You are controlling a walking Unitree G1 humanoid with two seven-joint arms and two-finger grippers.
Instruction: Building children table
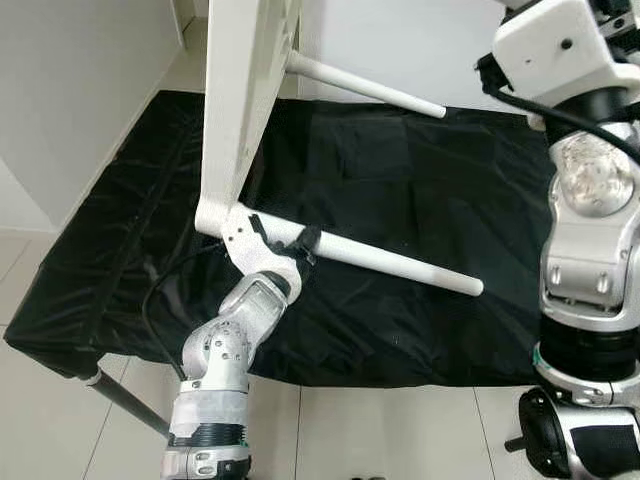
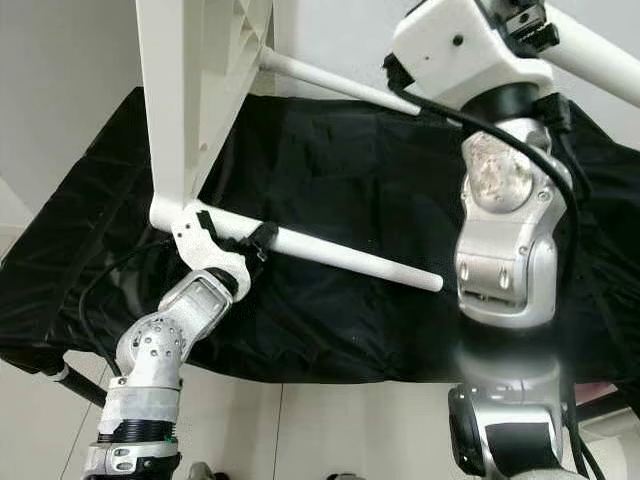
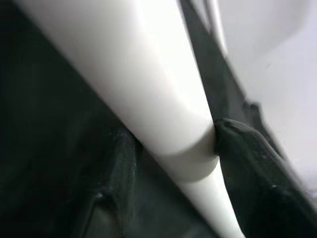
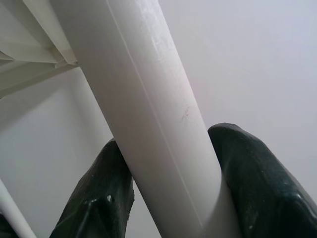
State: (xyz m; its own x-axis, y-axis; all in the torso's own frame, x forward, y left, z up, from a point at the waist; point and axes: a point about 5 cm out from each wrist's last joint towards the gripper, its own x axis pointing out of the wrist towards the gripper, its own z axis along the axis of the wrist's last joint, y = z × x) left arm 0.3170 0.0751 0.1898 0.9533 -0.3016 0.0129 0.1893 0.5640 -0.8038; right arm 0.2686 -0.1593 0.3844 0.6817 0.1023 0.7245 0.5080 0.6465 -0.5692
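Kids' table top (image 1: 235,100) stood on edge over the black-covered desk (image 1: 420,180), legs sticking out sideways. Left gripper (image 1: 285,245) had its fingers (image 3: 250,163) clamped on the lower leg (image 1: 400,265) near its base socket; leg's long axis ran away to the right, slightly down. Right gripper (image 4: 171,168) was closed around an upper leg (image 4: 148,99). Left arm looked nearer the joint, prob. the one to seat/twist.

white table top (image 1: 235,90) – stands up on its edge, ribs showing on its underside | lower leg (image 1: 400,265) – long, white, round, sticks out sideways from the bottom corner over the black cloth (tip is in the air) | upper leg (image 1: 365,87) – same kind, sticks out sideways higher up | third leg (image 4: 148,124) – white, round, scuffed
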